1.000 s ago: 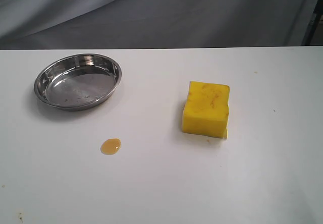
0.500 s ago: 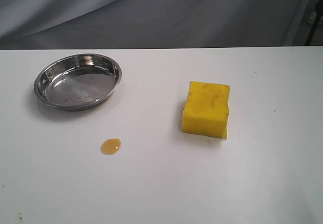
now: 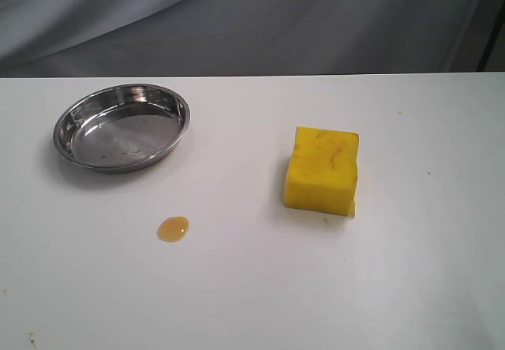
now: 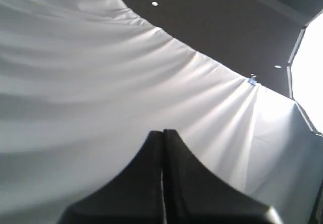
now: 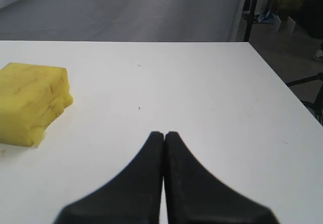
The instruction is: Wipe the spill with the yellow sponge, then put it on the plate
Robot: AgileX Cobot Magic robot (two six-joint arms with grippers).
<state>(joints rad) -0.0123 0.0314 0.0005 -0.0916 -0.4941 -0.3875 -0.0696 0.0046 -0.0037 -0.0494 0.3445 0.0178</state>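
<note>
The yellow sponge (image 3: 322,170) stands on the white table right of centre, its top face stained orange-brown. The right wrist view also shows the sponge (image 5: 30,103), off to one side of my right gripper (image 5: 164,133), which is shut on nothing above bare table. A small amber spill (image 3: 173,228) lies at the front left. Behind it sits the steel plate (image 3: 79,117), with nothing in it. My left gripper (image 4: 162,131) is shut, empty, and faces only grey drape. Neither gripper appears in the exterior view.
The white table (image 3: 410,271) ends at a far edge against a grey drape (image 3: 276,19). In the right wrist view the table's side edge (image 5: 282,90) drops off toward a dark stand and floor clutter (image 5: 282,7).
</note>
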